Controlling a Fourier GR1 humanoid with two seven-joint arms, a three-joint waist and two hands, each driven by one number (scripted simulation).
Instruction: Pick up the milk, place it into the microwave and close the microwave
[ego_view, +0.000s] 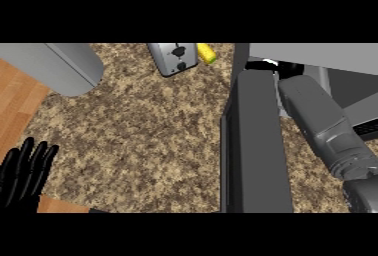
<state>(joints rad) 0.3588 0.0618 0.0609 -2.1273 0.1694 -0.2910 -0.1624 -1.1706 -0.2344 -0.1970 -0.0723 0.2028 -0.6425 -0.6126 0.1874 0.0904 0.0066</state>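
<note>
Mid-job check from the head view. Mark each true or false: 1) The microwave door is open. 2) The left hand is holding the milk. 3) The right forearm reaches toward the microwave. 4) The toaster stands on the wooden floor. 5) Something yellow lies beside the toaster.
1) The microwave door is open: true.
2) False. The left hand rests open at the lower left edge, holding nothing; no milk shows.
3) The right forearm reaches toward the microwave: true.
4) False. The toaster stands on the speckled counter.
5) A yellow object lies beside the toaster: true.
</note>
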